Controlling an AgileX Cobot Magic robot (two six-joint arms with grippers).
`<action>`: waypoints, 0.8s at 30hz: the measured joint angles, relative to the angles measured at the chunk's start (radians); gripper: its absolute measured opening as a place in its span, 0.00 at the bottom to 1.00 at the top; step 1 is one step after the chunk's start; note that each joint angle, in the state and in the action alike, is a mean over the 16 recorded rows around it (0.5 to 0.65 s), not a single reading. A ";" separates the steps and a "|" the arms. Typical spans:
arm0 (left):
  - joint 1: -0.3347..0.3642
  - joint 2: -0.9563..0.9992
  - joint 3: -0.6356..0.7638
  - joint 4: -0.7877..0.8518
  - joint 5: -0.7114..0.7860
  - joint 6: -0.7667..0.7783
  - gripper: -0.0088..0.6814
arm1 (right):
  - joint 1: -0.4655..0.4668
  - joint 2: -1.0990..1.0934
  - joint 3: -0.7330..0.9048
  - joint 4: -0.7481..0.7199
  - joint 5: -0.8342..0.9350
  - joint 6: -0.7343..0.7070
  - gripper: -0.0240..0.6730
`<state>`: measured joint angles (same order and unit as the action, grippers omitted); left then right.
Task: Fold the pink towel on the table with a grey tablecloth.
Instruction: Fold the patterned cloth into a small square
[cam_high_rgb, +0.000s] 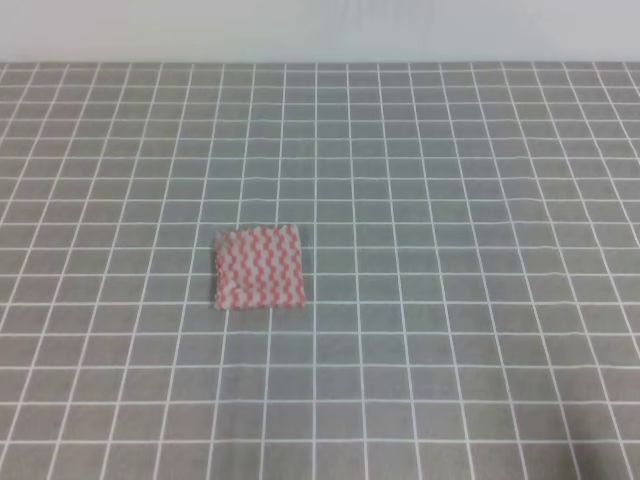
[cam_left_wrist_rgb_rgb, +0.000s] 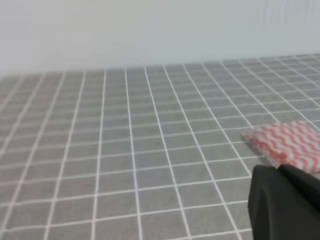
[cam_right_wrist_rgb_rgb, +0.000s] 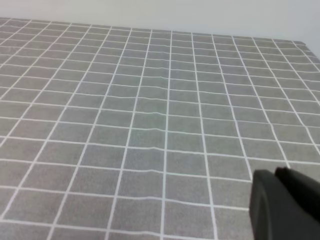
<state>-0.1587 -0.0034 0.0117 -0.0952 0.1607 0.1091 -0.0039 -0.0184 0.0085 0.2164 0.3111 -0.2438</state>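
Observation:
The pink towel (cam_high_rgb: 258, 267) lies flat on the table with a grey tablecloth (cam_high_rgb: 450, 200), left of centre, as a small square about two grid squares wide, its zigzag stripes facing up. Neither gripper appears in the exterior high view. In the left wrist view the pink towel (cam_left_wrist_rgb_rgb: 286, 145) sits at the right edge, just beyond a black part of my left gripper (cam_left_wrist_rgb_rgb: 285, 202) in the bottom right corner. A black part of my right gripper (cam_right_wrist_rgb_rgb: 285, 205) shows over bare grey cloth (cam_right_wrist_rgb_rgb: 150, 125). Neither wrist view shows how the jaws stand.
The grid cloth runs to a far edge (cam_high_rgb: 320, 64) against a plain white wall (cam_high_rgb: 320, 30). A slight ripple in the cloth (cam_right_wrist_rgb_rgb: 160, 132) crosses the right wrist view. Only the towel lies on the cloth.

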 joint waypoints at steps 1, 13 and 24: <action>0.000 -0.003 -0.001 0.008 0.004 -0.002 0.01 | 0.000 0.000 0.001 0.003 -0.001 0.000 0.01; 0.000 -0.018 0.000 0.021 0.128 0.026 0.01 | 0.001 0.001 0.002 0.032 -0.004 0.000 0.01; 0.000 -0.018 0.000 0.022 0.180 0.029 0.01 | 0.001 0.001 0.006 0.036 -0.006 0.000 0.01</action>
<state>-0.1587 -0.0219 0.0117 -0.0732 0.3406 0.1382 -0.0028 -0.0178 0.0147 0.2527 0.3052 -0.2440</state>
